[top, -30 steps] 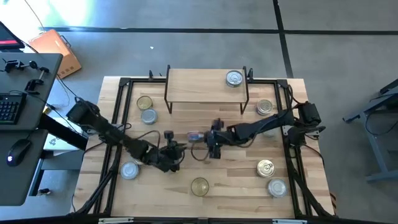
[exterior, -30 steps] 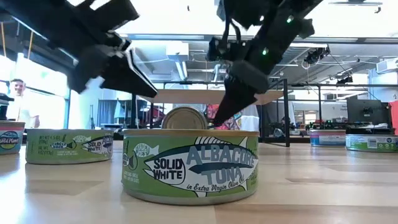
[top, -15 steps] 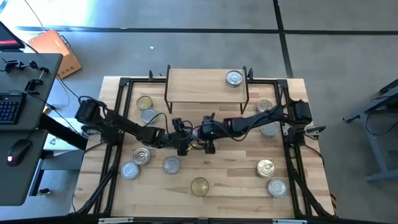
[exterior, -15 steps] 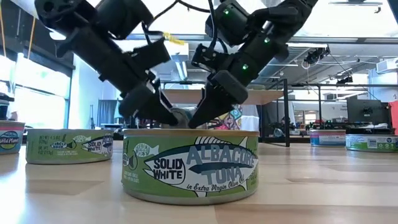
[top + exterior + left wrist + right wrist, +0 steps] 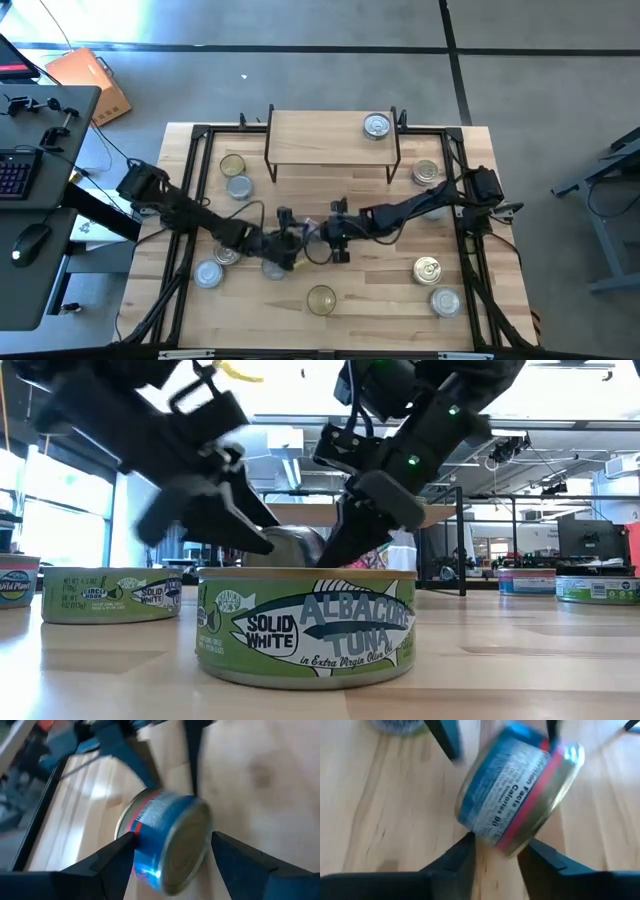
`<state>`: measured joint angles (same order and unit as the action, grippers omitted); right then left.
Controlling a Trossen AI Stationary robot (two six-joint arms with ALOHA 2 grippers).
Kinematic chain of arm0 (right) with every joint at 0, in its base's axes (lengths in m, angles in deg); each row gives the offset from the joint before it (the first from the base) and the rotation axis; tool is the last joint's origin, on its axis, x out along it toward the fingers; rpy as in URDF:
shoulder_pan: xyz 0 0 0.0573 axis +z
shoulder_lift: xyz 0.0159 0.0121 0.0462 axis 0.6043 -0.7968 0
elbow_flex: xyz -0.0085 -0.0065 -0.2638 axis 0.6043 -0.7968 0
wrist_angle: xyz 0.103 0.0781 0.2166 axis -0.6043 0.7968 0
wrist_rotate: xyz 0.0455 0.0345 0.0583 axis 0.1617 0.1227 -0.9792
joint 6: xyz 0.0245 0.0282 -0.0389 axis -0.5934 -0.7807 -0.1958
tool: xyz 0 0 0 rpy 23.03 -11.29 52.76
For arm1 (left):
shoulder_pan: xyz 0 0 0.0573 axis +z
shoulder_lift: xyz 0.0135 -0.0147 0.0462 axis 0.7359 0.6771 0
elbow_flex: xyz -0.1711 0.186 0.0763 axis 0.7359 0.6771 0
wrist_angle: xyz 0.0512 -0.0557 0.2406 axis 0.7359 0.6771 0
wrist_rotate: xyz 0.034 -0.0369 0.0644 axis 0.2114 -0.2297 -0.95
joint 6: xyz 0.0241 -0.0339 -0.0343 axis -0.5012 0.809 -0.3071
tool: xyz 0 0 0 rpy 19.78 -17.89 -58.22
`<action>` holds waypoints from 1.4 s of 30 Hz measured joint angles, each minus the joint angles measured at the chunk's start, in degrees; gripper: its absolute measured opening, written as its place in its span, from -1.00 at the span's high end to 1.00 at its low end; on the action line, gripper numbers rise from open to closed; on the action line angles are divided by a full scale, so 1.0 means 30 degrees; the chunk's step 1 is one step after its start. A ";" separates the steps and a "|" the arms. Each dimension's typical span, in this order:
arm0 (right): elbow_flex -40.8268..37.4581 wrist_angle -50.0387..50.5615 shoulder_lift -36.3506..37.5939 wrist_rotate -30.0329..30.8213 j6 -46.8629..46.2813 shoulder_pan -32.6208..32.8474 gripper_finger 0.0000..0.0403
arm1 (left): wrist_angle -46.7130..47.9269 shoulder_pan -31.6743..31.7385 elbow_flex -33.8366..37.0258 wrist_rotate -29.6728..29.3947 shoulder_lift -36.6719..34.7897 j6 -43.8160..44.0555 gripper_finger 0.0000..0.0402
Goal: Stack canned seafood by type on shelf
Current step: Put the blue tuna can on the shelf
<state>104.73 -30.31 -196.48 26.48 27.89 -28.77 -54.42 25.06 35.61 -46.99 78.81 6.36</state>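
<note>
While the blue tin [image 5: 517, 790] lies tipped on its side mid-table, between my 2 grippers, my right gripper [image 5: 497, 851] pinches its rim; my left gripper [image 5: 172, 851] sits spread around it.

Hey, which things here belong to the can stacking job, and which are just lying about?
Job: shelf; silver-topped tin on it; blue tin; green tuna tin; other loose tins.
Lying about: keyboard; mouse; orange box.
</note>
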 joint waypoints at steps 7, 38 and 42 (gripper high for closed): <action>0.0029 0.2486 0.0000 0.2255 -0.1204 0.1268 0.56 | 0.0003 -0.2141 0.0000 -0.0879 -0.0007 -0.0838 -0.26; 0.0007 -0.2596 -0.0080 -0.1756 0.4137 0.0284 -0.55 | -0.2310 -0.1709 0.0153 -0.1516 0.2614 0.5390 -0.26; 0.0015 -0.2127 -0.0058 -0.1369 0.4095 0.0663 -0.55 | -0.3297 -0.1404 0.0189 -0.0713 0.2549 0.3534 -0.26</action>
<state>104.77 -36.69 -196.65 22.37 40.18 -26.78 -64.31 20.85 36.18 -49.13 86.45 16.96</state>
